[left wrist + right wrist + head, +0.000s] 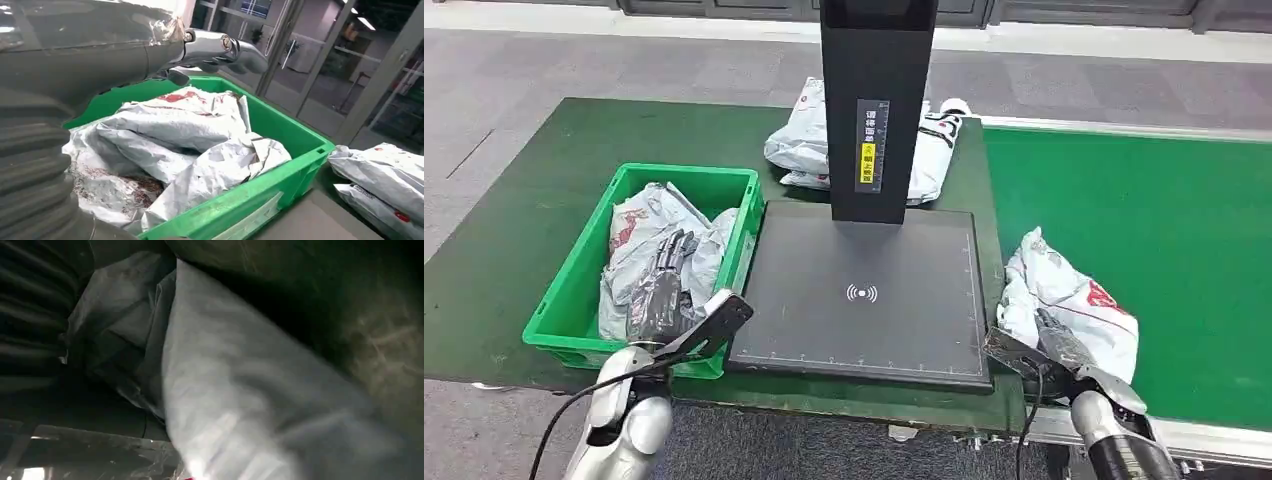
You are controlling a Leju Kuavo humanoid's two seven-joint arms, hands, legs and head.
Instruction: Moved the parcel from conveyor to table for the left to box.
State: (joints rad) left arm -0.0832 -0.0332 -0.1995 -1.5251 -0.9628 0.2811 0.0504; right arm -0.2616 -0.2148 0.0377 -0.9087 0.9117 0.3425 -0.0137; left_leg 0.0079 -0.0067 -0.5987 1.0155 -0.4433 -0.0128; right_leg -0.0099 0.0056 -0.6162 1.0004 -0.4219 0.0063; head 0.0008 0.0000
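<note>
A crumpled white-grey parcel (1074, 295) with red print lies on the green conveyor (1164, 210), at its edge nearest the table. My right hand (1056, 345) rests against the parcel's near corner; whether its fingers grip the bag is hidden. The right wrist view is blurred, with the parcel (240, 390) very close. The green box (574, 290) stands on the table's left side with several grey parcels (639, 235) inside. My left hand (662, 285) hovers over them with fingers stretched out, holding nothing. In the left wrist view the hand (220, 50) hangs above the box (280, 175).
A black scanning platform (864, 290) with a tall black column (874, 110) sits between box and conveyor on the dark green table (524, 200). More parcels (799, 145) lie behind the column, next to the box (380, 175). A silver rail runs along the conveyor's near edge.
</note>
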